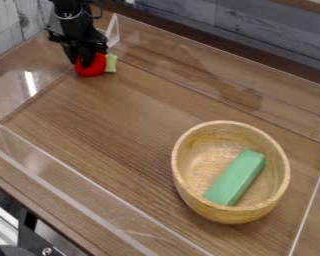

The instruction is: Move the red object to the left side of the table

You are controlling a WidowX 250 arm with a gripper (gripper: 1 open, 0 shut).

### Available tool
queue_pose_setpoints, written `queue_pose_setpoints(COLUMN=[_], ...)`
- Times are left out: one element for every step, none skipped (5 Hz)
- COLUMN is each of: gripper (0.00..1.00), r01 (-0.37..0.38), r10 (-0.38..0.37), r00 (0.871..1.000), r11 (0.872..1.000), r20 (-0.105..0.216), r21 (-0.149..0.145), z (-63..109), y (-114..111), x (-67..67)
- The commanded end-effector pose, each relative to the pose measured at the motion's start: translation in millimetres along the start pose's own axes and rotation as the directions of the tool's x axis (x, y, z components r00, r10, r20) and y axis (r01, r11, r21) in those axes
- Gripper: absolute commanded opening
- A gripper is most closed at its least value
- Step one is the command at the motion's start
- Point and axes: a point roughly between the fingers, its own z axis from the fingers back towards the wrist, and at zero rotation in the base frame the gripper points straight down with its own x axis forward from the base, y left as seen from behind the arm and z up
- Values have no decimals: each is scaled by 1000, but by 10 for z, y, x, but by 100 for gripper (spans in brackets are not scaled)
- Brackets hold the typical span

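Observation:
The red object [87,69], a small round red toy with a light green piece [109,64] on its right side, is at the far left corner of the table [123,130], at or just above the wood. My gripper [83,58] comes down on it from above, its black fingers shut on the red object's top. The fingers hide the toy's upper part, so the exact contact points do not show.
A wooden bowl [190,150] stands at the near right with a green rectangular block [238,177] lying inside it. Low clear acrylic walls [29,85] edge the tabletop, one close behind and to the left of the gripper.

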Motion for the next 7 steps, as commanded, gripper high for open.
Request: queue_pose_setpoints(gripper=[0, 0, 0, 0, 0, 0, 0], r01=[6, 5, 4, 2, 1, -1, -2], r10=[-7, -5, -4, -3, -1, 1, 2], r00=[998, 998, 996, 995, 994, 992, 990], r11=[1000, 1000, 1000, 1000, 1000, 1000, 1000], r20=[-55, -70, -84, -98, -112, -125, -139], r21=[-12, -9, -7, -5, -3, -1, 1], z=[-161, -176, -184, -191, -193, -192, -194], y=[-115, -124, -127, -127, -124, -122, -121], x=[-78, -84, -88, -91, -94, -98, -102])
